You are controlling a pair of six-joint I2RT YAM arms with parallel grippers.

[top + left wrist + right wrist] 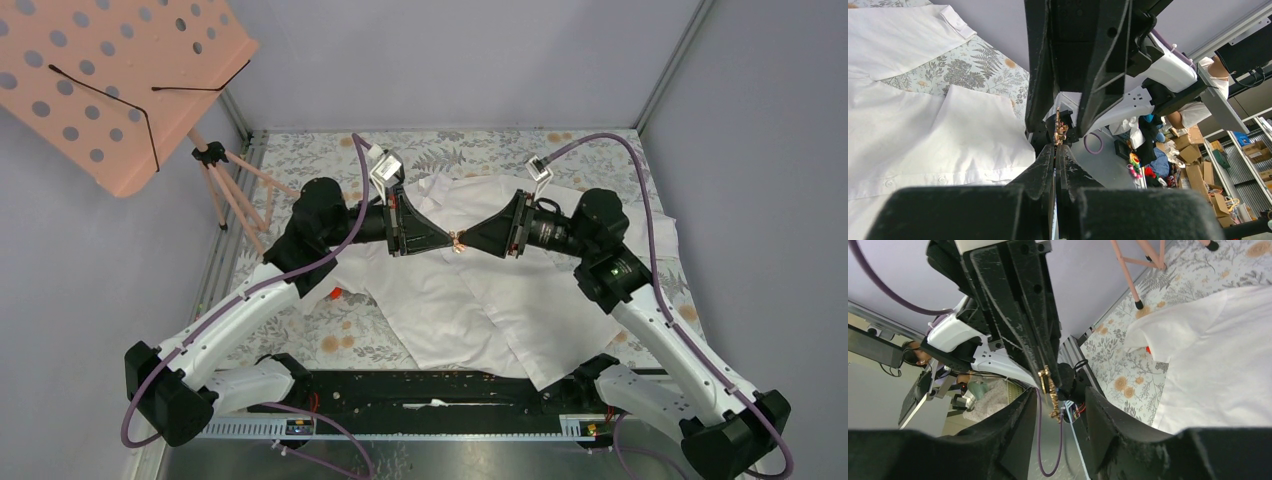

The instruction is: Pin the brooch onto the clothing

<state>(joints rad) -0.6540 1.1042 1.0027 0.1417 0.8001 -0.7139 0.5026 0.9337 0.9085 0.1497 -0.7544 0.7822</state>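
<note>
Left gripper (1055, 148) pinching brooch (1049, 390), right gripper (1060, 391) spread (top view unclear)

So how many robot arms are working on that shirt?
2. The black-and-white left arm reaches from the left, the right arm from the right; left hand and right hand meet at a small golden brooch over the white collared shirt. None seems hidden.
</note>
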